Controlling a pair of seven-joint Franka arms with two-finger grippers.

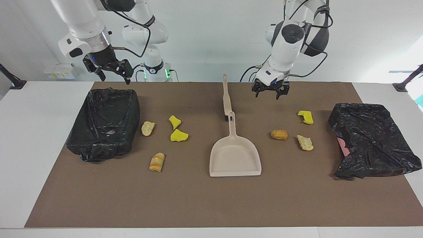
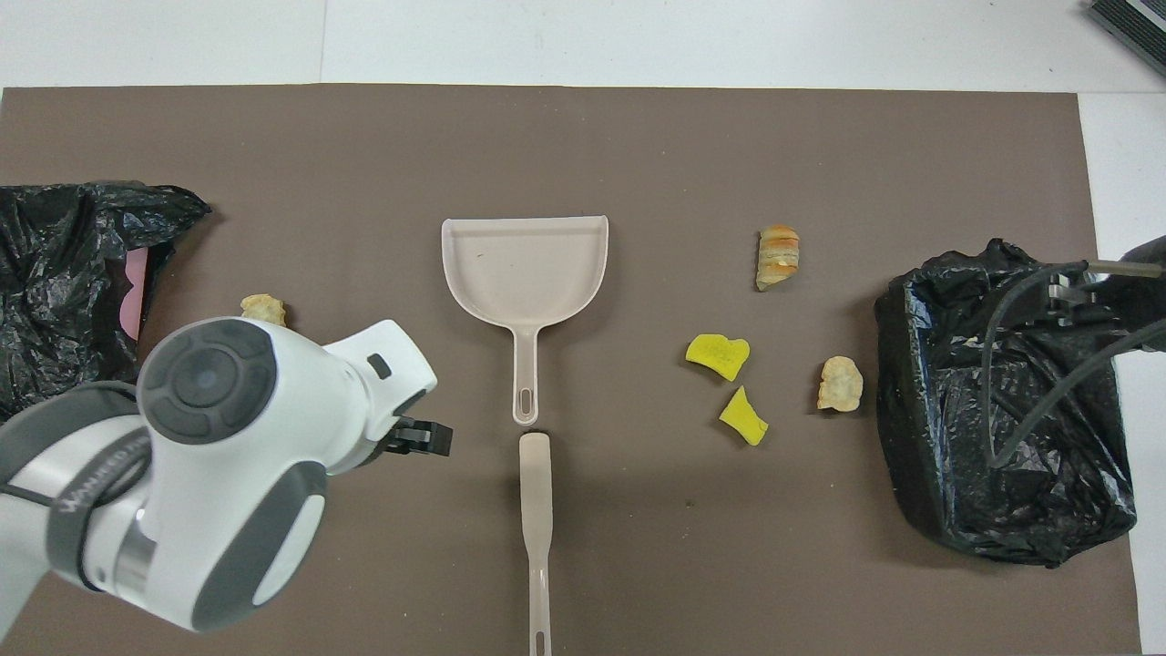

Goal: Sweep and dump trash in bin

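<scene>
Nothing has been swept yet: all the trash lies loose on the brown mat on the surface, four scraps (image 1: 178,135) near the open bin (image 1: 105,123) at the right arm's end and three (image 1: 279,134) near the covered bin (image 1: 370,142) at the left arm's end. The dustpan (image 1: 235,155) and brush (image 1: 226,97) lie untouched mid-mat. The left tool (image 1: 270,91), open and empty, hangs beside the brush handle; the right tool (image 1: 110,71), open and empty, waits above its bin.
</scene>
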